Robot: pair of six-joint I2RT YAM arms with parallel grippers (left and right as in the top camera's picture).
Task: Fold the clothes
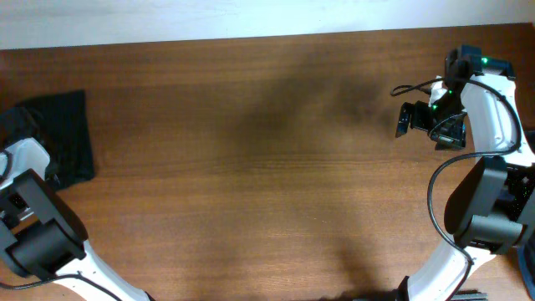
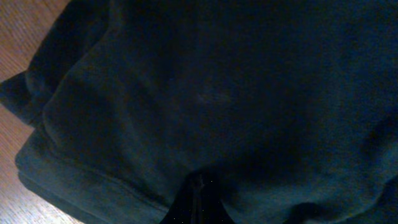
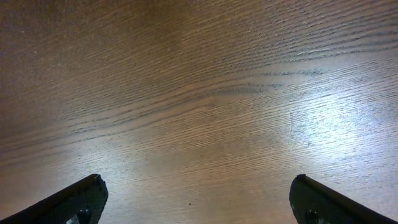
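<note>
My left fingers (image 2: 198, 200) are pressed together, with the black T-shirt (image 2: 205, 93) bunched right under and ahead of them. Can't tell if any cloth's caught. My right fingers (image 3: 68, 202) are spread wide over the wood bench (image 3: 199, 93), well apart from the T-shirt.

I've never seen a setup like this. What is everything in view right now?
T-shirt: one, black, bunched on the table beside the left arm.
Table: one, brown wood, under everything.
Arms: two, white and black, left arm and right arm at opposite ends.
Left fingers: dark, closed, against the T-shirt; whether they pinch it is unclear.
Right fingers: black, wide open over bare wood.
</note>
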